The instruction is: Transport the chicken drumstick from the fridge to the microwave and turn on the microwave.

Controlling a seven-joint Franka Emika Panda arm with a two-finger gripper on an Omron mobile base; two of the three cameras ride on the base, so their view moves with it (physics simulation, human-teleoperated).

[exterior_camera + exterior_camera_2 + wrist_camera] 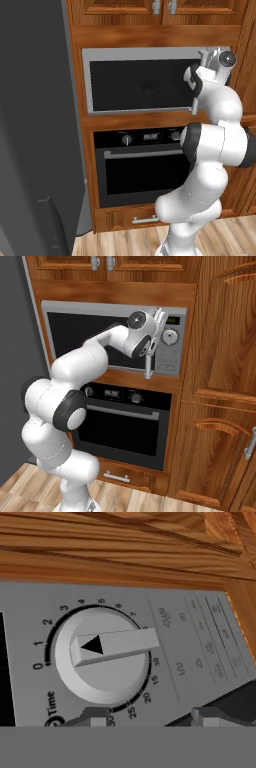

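While the white arm rises from the wooden floor (115,240) nearest the viewer, it bends up past the black oven (125,421) and reaches to the microwave (140,80) set in the wooden cabinetry (220,356) above. To the left stands the fridge (35,125), showing its dark grey outer side.

The end effector (150,719) sits right at the microwave's control panel on the right, beside the vertical bar handle (148,363). In the hand view its two dark fingertips (92,717) stand just in front of the round timer knob (102,657), below its lower rim, apart from each other and with nothing between them. Whether they are closing cannot be told; they appear part open and grip nothing. The knob's raised bar carries a black arrow pointing toward the low numbers of the dial, near one.

The hand seems placed this close to the panel so that the fingers can press a button on it, which would start the microwave.

The microwave's dark glass door looks shut. The chicken drumstick cannot be seen; judging by the shut door and the hand at the controls, it is probably already inside, though the dark glass hides it.
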